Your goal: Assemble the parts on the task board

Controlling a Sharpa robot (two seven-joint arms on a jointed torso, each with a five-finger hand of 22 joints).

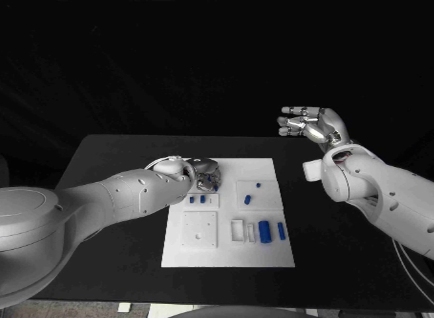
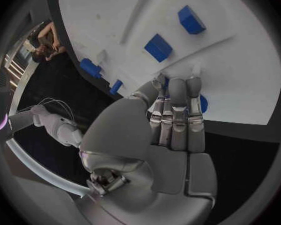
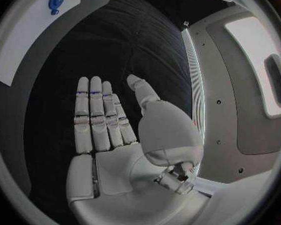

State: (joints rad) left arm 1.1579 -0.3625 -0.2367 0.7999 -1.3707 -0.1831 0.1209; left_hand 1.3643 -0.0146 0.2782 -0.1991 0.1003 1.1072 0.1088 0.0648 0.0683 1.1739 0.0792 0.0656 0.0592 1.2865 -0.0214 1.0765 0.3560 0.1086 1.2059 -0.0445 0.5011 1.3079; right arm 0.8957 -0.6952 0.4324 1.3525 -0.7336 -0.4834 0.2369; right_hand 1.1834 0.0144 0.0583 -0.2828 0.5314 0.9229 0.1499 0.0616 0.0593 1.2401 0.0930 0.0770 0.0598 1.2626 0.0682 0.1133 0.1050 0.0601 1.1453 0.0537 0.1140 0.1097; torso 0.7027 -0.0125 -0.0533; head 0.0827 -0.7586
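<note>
Two silver hands, one down at the white rectangular task board (image 1: 228, 212), one raised well away from it.

On the black table (image 1: 112, 159), the left hand (image 1: 205, 176) hovers low over the board's far left part, fingers (image 2: 177, 115) curled and brought in to the thumb, tips just over a small blue part (image 2: 203, 104) at the board's edge; whether they touch it or hold anything I cannot tell. Small blue block-shaped parts (image 1: 197, 199) lie just below that hand on the board, another small blue piece (image 1: 250, 197) sits toward the board's middle right, and two longer blue cylinders (image 1: 264, 231) stand beside white fixtures near its lower right. The right hand (image 1: 311, 124) is lifted beyond the board's far right corner, flat, fingers (image 3: 93, 115) extended, holding nothing. No legible writing appears on the board.
</note>
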